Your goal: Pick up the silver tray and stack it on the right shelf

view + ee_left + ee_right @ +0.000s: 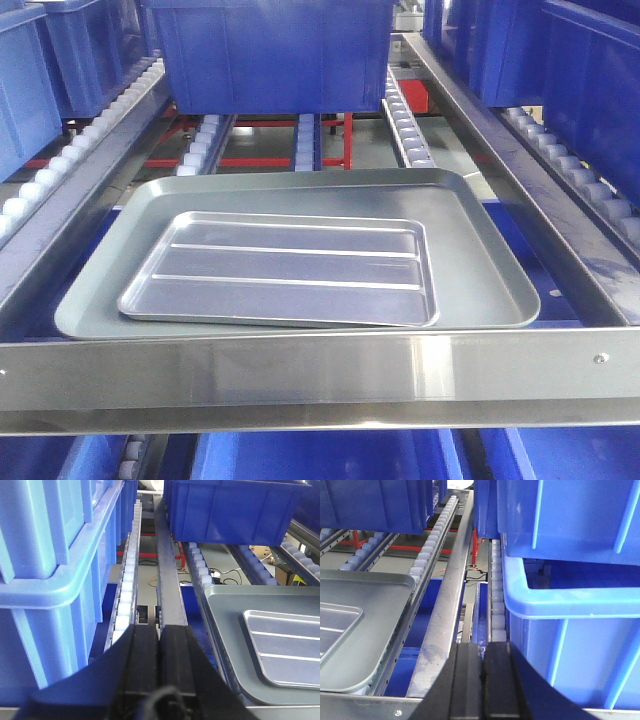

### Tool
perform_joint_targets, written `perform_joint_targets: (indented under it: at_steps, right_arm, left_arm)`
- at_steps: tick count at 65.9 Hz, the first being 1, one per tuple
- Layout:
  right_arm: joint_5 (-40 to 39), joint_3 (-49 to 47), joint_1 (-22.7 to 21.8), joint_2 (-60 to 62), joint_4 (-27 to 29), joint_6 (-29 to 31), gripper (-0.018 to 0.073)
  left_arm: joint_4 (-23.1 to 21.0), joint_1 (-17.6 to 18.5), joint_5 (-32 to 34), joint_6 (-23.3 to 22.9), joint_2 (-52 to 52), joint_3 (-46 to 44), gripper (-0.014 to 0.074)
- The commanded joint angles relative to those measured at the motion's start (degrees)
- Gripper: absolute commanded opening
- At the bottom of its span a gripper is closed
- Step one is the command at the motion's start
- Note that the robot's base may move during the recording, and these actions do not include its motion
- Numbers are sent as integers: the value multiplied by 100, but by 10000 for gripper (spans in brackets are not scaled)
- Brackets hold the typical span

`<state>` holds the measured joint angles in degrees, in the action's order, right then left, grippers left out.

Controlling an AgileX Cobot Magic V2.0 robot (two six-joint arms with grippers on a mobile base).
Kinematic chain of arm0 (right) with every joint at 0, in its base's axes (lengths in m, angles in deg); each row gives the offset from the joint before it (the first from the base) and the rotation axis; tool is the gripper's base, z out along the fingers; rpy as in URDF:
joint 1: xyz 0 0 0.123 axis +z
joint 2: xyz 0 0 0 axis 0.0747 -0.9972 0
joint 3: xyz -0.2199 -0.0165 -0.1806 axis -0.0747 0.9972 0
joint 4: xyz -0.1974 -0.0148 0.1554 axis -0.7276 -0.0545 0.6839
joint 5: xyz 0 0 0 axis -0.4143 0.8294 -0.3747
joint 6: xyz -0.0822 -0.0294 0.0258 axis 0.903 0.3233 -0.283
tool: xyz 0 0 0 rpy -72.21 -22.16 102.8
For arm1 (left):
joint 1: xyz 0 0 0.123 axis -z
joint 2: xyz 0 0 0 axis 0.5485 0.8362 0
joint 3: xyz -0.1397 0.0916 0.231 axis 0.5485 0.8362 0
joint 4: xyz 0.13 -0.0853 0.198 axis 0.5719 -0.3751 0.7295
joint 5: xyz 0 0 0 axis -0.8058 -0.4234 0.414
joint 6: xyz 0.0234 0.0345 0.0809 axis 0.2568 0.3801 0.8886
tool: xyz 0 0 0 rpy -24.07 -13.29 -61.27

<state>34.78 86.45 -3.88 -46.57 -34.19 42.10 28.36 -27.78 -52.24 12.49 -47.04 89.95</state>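
The middle shelf [300, 375] carries a blue bin [270, 45] at the back, its inside hidden, and in front of it a dull grey tray [480, 270] holding only the silver tray [285, 268], which lies flat on its floor just behind the shiny front bar. The silver tray's long axis and two ridges run side to side, parallel to that bar. The left fingers [159, 645] are pressed together, empty, with the silver tray off to their right, and the right fingers [481, 667] are likewise closed on nothing, with the tray off to their left.
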Motion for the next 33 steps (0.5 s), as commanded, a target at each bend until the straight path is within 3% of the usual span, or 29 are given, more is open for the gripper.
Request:
perform_joint_targets:
  at_steps: [1,33]
  right_arm:
    - [-502,-112,-34,125,-14,50,57]
    - [-502,-112,-34,125,-14,50,57]
  left_arm:
    - [-1,-1,530,-48,-73,104,-90]
    - [-1,-1,530,-48,-73,104,-90]
